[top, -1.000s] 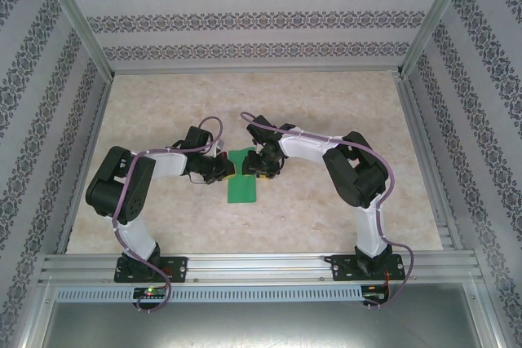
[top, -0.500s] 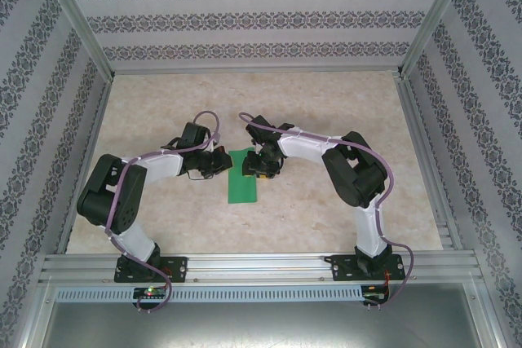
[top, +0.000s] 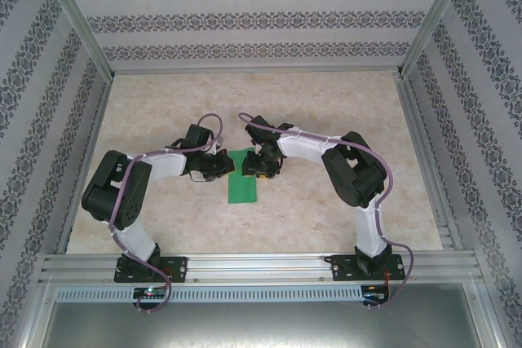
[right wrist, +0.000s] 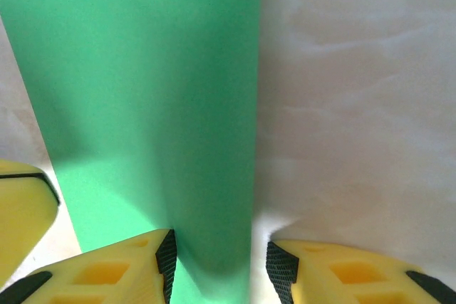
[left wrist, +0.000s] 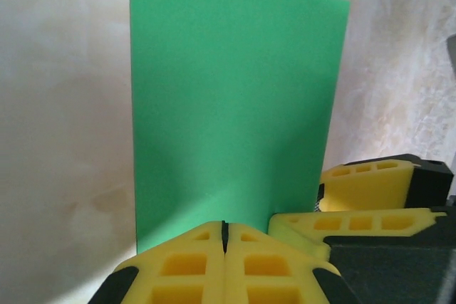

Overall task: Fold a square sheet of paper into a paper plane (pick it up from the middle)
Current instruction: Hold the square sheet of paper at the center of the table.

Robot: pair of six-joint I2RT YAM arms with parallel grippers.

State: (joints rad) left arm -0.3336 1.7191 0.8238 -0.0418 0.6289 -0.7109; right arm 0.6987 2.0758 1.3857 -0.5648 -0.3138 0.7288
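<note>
Square sheet of paper [top: 241, 178] [left wrist: 235, 105] [right wrist: 142, 90], bright green, presented as a narrow rectangle: laid flat on the table [top: 326, 103] between the two sets of jaws and extended away from both. Left gripper [top: 226, 167] [left wrist: 224, 247]: jaws brought together at the sheet's edge; whether paper is nipped between them cannot be told. Right gripper [top: 259, 167] [right wrist: 221, 268]: jaws held apart, one long edge of the sheet enclosed between them, the outer pad not touched; positioned just beside the left jaws.

The paper [left wrist: 235, 105] is plain bright green (no marks); my fingers [left wrist: 187, 247] yellow, black-edged; the table [top: 326, 209] marbled beige; walls [top: 261, 18] white with dark floral bands.
</note>
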